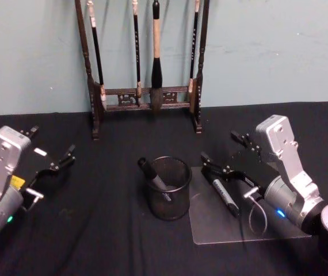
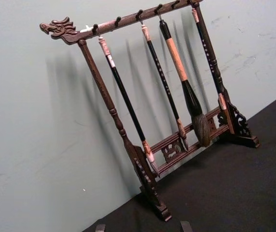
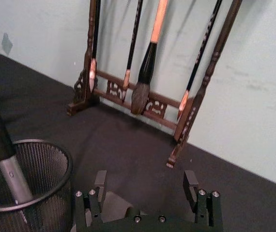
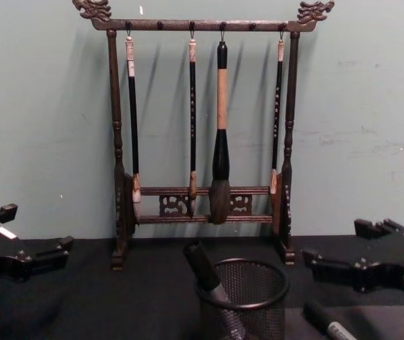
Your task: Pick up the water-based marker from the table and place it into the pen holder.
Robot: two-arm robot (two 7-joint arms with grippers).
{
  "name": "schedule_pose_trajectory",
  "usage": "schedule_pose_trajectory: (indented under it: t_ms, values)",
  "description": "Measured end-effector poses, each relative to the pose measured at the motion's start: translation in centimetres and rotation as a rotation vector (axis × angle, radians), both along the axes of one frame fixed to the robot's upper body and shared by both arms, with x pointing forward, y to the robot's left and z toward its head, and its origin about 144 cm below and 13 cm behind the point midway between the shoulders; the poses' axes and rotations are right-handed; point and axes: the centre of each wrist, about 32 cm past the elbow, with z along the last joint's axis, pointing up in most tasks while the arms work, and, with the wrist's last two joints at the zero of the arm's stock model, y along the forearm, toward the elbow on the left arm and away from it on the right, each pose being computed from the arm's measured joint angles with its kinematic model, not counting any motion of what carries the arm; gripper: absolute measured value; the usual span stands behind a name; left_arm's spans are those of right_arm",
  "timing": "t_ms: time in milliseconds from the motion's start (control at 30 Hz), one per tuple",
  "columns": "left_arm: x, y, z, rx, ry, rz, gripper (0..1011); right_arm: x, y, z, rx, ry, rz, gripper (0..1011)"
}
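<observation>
Right gripper [image 1: 218, 145] splayed — above marker [image 1: 224, 195].

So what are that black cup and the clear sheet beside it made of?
The pen holder looks like black-coated metal wire mesh: you see through its weave, and the rim is smoothly rolled. The clear sheet seems plastic, maybe acrylic: transparent, with a faint sheen.

1 marker [image 1: 151, 171] leans in the pen holder [image 1: 174, 208], a 2nd marker [image 1: 224, 195] beside it.
</observation>
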Motion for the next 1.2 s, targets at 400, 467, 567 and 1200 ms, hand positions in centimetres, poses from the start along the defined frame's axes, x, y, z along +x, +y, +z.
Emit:
schedule_pose_trajectory:
  t_ms: [400,467,567,1200]
  values:
    - [0.0,0.0,0.0,0.000,0.000,0.000,1001,0.0,0.5,-1.2,-0.032,0.103,-0.011,1002]
    - [0.0,0.0,0.0,0.000,0.000,0.000,1001,0.1,0.5,-1.4,-0.033,0.137,-0.015,1002]
    - [0.0,0.0,0.0,0.000,0.000,0.000,1001,0.0,0.7,-1.6,-0.029,0.168,-0.023,1002]
    - [0.0,0.0,0.0,0.000,0.000,0.000,1001,0.2,1.8,-2.0,-0.024,0.248,-0.056,1002]
